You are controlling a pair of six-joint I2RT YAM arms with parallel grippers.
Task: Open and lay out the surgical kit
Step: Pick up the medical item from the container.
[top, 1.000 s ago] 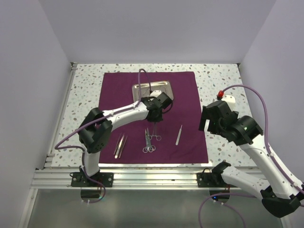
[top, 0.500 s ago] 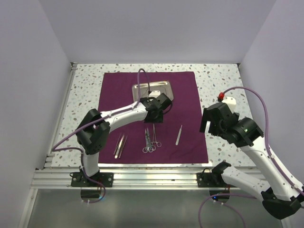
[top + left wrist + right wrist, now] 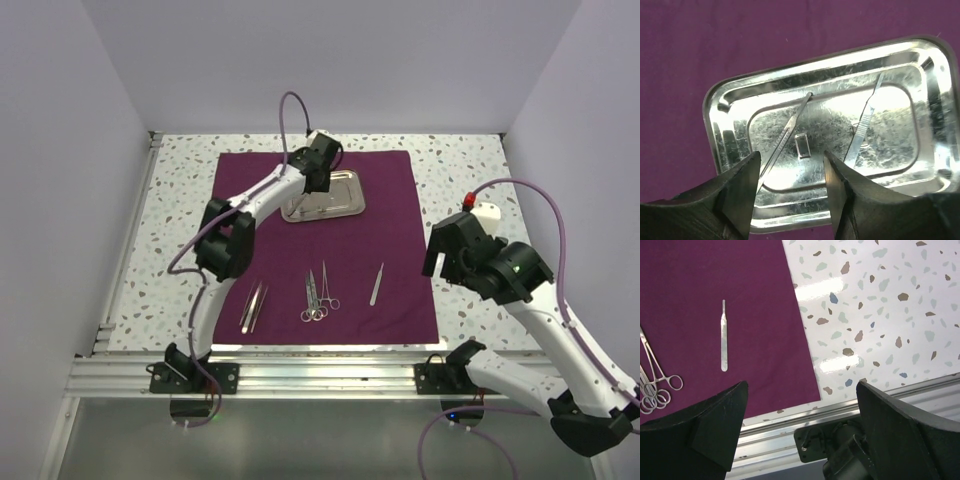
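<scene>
Centring is being advised: left gripper (image 3: 791, 167), jaws parted and empty over tray (image 3: 715, 125), should be squared across the slim instrument (image 3: 787, 132) lying between them; right gripper (image 3: 801, 387) is being held wide, empty.

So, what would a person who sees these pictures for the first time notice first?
First comes the dark purple cloth spread over the speckled table, with the shiny steel tray at its far side. The left gripper hovers open over that tray, where two slim instruments lie. Near the cloth's front edge, steel tools lie in a row.
</scene>
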